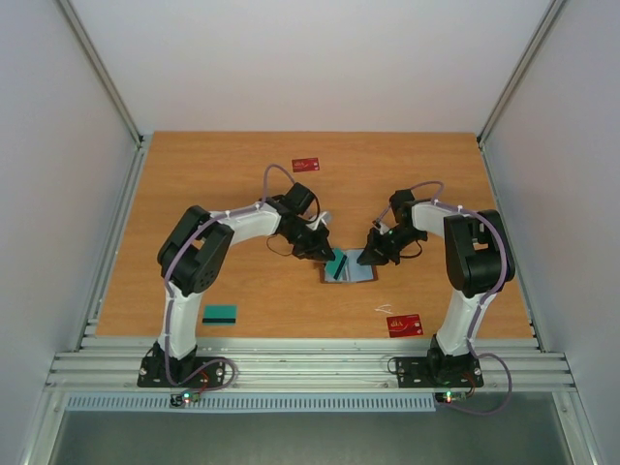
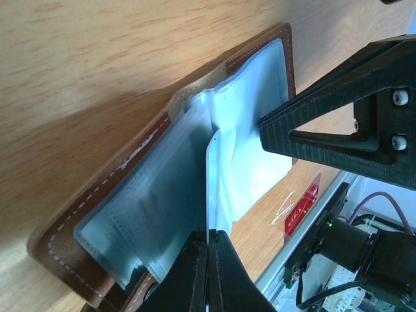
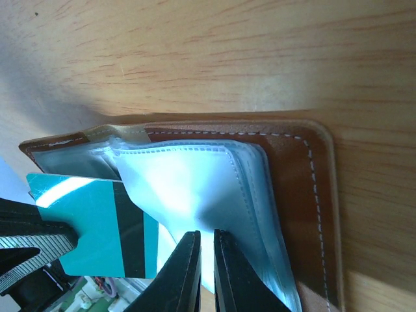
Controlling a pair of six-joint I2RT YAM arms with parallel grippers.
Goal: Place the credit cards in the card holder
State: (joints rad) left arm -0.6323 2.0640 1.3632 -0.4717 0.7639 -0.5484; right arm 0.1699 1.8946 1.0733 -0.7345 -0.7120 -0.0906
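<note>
**Teal card meeting the open card holder**

Brown leather is framing the card holder (image 1: 362, 278), which is lying open near the middle of the wooden table (image 1: 194, 194). Its clear sleeves (image 2: 260, 156) are fanning up from the spine.

Your left gripper (image 1: 327, 254) is reaching in from the left. Its fingers (image 2: 188, 273) are pressing tight together on a teal card (image 3: 91, 227) with a black stripe. They are holding it on edge, and its far end is resting among the sleeves.

Your right gripper (image 1: 371, 254) is leaning in from the right. Its fingers (image 3: 237, 273) are standing almost together, and they are pinching a fold of clear sleeve (image 3: 208, 257) on the holder's right half. The two grippers are sitting just beside each other above the holder.

Three more cards are lying flat on the table, all well apart from the holder. A second teal card (image 1: 220, 313) is lying near the front edge, beside your left arm. One red card (image 1: 306, 165) is sitting toward the far edge. Another red card (image 1: 404, 325) is lying near the front, just beside your right arm's base.
</note>
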